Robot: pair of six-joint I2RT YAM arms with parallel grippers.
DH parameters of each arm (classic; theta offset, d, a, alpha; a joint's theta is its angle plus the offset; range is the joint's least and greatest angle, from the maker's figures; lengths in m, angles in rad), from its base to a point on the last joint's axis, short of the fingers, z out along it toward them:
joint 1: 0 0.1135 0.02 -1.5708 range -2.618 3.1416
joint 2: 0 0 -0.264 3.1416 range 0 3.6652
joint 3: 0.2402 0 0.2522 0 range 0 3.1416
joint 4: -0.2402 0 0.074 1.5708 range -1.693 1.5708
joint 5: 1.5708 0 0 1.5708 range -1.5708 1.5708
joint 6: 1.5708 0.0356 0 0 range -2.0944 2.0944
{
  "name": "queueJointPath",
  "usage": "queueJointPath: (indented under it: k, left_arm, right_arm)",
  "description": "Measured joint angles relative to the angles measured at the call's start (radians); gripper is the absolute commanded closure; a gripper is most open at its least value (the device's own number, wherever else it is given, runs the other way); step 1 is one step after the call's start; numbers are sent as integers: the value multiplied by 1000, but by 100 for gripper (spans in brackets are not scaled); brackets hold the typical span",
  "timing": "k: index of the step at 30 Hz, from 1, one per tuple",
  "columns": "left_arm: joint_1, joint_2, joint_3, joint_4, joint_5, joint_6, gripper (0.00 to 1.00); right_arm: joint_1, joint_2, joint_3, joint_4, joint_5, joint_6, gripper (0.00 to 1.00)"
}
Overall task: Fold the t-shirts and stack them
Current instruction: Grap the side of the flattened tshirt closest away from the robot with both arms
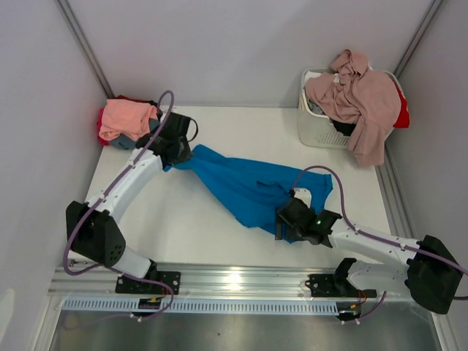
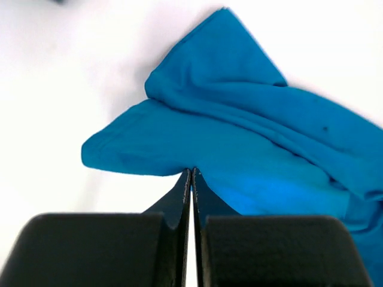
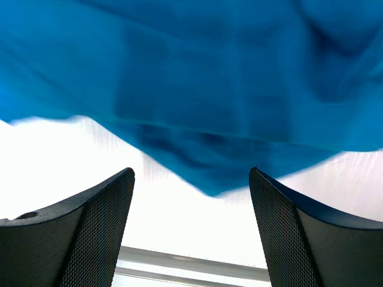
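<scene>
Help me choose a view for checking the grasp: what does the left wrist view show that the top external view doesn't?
Only left wrist: the left arm's fingers pressed together, pinching the edge of the bright blue t-shirt. Only top external: the white basket draped with a mauve-pink shirt, the salmon pink shirt at the far left corner, and the right arm beside the blue cloth. Both: the blue t-shirt on the white table.
</scene>
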Motion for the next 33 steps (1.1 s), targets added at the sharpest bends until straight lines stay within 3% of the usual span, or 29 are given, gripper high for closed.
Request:
queueJointPath:
  k: [6, 18, 21, 22, 24, 27, 33]
  left_arm:
    - [11, 35, 96, -6, -42, 32, 99]
    - [11, 81, 61, -18, -40, 32, 99]
    - [11, 81, 61, -18, -39, 38, 99]
    - [11, 81, 60, -18, -40, 39, 99]
    - [11, 81, 60, -18, -40, 40, 99]
    - [11, 81, 56, -16, -40, 45, 99]
    - [11, 81, 49, -13, -40, 63, 99]
  right_arm:
    - [2, 4, 10, -8, -11, -33, 19]
    - [11, 100, 16, 59, -44, -82, 25]
    - [12, 155, 16, 81, -52, -90, 36]
    - [13, 164, 20, 82, -48, -95, 47]
    - [15, 173, 21, 99, -45, -103, 59]
    - [16, 179, 22, 115, -42, -103, 97]
    - [27, 161, 26, 99, -36, -83, 100]
